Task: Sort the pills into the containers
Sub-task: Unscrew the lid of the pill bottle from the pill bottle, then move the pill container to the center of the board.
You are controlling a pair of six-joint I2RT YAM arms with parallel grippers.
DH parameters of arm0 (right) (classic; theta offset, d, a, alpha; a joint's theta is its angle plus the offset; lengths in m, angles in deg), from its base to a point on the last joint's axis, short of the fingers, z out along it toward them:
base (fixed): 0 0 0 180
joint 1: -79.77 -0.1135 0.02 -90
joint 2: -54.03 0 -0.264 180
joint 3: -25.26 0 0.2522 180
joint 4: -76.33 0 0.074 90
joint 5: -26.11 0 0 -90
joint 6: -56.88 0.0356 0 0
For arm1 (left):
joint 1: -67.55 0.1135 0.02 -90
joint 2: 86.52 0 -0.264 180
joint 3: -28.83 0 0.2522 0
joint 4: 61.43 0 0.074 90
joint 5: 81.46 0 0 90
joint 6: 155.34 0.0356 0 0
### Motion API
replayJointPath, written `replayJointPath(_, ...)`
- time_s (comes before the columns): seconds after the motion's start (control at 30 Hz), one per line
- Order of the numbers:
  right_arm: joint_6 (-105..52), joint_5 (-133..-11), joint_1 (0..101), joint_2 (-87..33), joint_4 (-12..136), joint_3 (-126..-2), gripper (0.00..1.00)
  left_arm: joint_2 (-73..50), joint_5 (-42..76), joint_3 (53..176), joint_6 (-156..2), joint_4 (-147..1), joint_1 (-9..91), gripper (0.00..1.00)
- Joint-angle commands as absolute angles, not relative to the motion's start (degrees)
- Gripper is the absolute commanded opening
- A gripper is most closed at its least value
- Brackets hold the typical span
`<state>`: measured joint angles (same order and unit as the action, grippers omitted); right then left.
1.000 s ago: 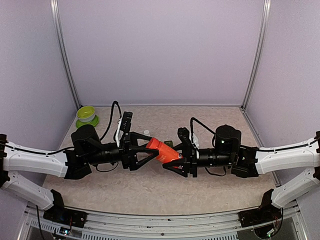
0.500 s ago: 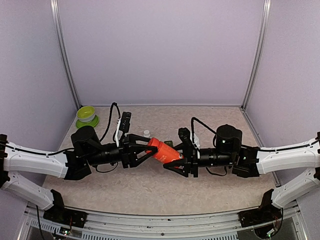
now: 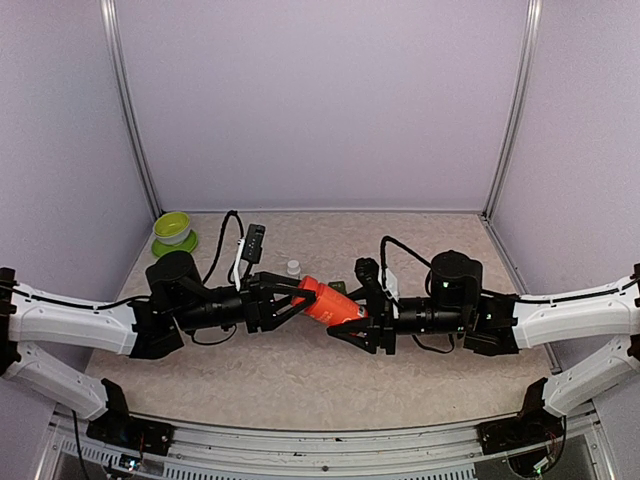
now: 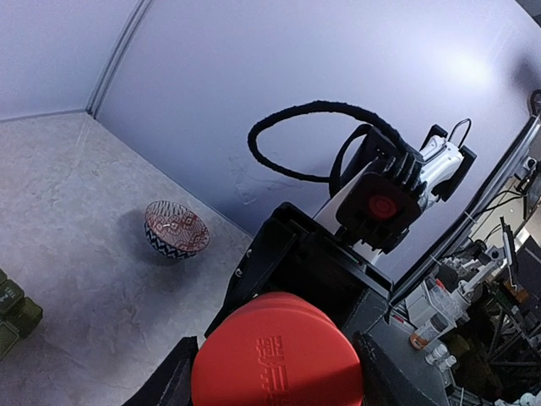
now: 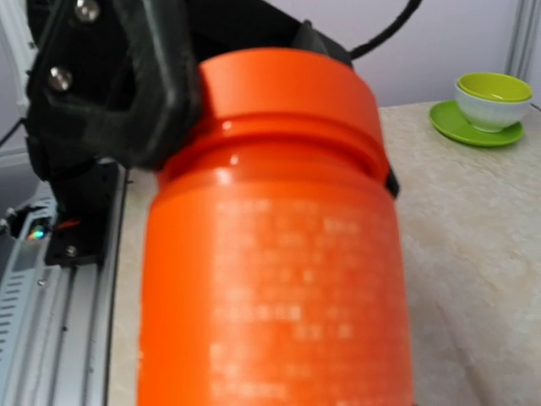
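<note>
An orange pill bottle (image 3: 326, 301) hangs tilted above the table between both arms. My right gripper (image 3: 347, 314) is shut on its body, which fills the right wrist view (image 5: 279, 279) and hides the fingers there. My left gripper (image 3: 298, 296) is shut on the bottle's orange cap (image 4: 275, 359), a black finger (image 4: 165, 381) pressed against each side of it. The same finger (image 5: 127, 93) shows against the cap in the right wrist view. The dark green containers (image 4: 17, 309) sit on the table at the left edge of the left wrist view. No pills are in view.
A lime-green bowl on a saucer (image 3: 172, 228) stands at the back left corner. A small patterned bowl (image 4: 176, 228) sits on the table near the right wall. A small white object (image 3: 293, 267) lies behind the bottle. Walls close in three sides.
My left gripper has narrowed from wide open onto the bottle's cap. The bottle and the right gripper have stayed where they were.
</note>
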<state>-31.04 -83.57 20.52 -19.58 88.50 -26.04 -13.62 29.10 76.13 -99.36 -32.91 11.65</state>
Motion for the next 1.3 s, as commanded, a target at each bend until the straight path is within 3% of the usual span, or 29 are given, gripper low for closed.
replayJointPath(0.0,-34.0,-79.2,21.5,-18.9,91.0,-24.2,0.29,-16.3,24.8,78.2,-104.6,-40.7,13.7,0.41)
replayJointPath(0.5,-37.3,-76.7,21.5,-20.5,91.2,-23.1,0.28,-17.9,20.2,79.6,-112.5,-48.9,14.4,0.40)
replayJointPath(0.6,-37.3,-76.7,21.5,-20.8,91.2,-23.5,0.27,-17.7,20.0,79.8,-113.3,-48.5,13.4,0.46)
replayJointPath(0.77,-36.2,-78.4,21.5,-20.5,92.2,-23.9,0.27,-17.7,20.3,79.1,-112.0,-46.4,12.6,0.69)
replayJointPath(1.03,-35.4,-78.6,21.5,-19.2,91.7,-23.3,0.27,-19.3,17.5,78.5,-109.9,-46.9,13.1,0.68)
replayJointPath(1.27,-34.8,-75.0,21.5,-12.7,89.7,-20.5,0.27,-24.8,4.2,73.5,-108.6,-55.5,12.0,0.70)
